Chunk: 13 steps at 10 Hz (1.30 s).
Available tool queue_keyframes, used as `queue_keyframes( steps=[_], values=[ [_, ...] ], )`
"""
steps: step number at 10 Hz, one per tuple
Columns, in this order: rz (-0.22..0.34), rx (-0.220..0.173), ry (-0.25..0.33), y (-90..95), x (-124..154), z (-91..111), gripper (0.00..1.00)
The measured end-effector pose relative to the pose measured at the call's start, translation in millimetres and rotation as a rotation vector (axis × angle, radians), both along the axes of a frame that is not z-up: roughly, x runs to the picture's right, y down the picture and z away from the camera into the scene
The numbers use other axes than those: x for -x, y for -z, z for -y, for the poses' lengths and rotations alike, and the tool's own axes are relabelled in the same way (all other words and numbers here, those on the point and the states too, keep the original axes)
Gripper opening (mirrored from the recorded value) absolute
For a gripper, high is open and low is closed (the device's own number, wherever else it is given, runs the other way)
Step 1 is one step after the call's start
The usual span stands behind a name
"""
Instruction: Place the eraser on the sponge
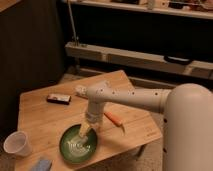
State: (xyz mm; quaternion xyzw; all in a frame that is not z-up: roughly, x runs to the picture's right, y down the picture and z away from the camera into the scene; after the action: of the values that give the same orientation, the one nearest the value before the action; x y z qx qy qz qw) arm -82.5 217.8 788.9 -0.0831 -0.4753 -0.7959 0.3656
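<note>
The eraser (58, 99), a small flat dark block with a pale patch, lies on the wooden table (45, 117) near its far left side. At the table's front edge, partly cut off by the frame, sits the light blue sponge (42, 164). My gripper (85, 131) hangs from the white arm (125, 97) and points down over the green plate (69, 150), well to the right of the eraser and above right of the sponge. It is far from both objects.
A white paper cup (15, 144) stands at the table's left front corner. An orange stick (114, 119) lies right of the gripper. Something white (80, 90) shows behind the arm's elbow. Dark shelving and a rail run behind the table.
</note>
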Motion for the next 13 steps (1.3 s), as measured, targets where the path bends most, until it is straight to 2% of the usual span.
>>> queue_keyframes(
  steps=[8,9,10,11,13],
  values=[
    [0.002,-0.010,-0.001,-0.8,-0.5,0.8,0.80],
    [0.003,-0.041,0.002,-2.2,0.0,5.3,0.80],
    [-0.003,-0.119,0.012,-6.8,1.8,17.1,0.80],
    [-0.001,-0.218,0.035,-14.8,7.4,37.6,0.80],
    [-0.002,-0.335,0.076,-32.0,23.4,78.1,0.80]
  ],
)
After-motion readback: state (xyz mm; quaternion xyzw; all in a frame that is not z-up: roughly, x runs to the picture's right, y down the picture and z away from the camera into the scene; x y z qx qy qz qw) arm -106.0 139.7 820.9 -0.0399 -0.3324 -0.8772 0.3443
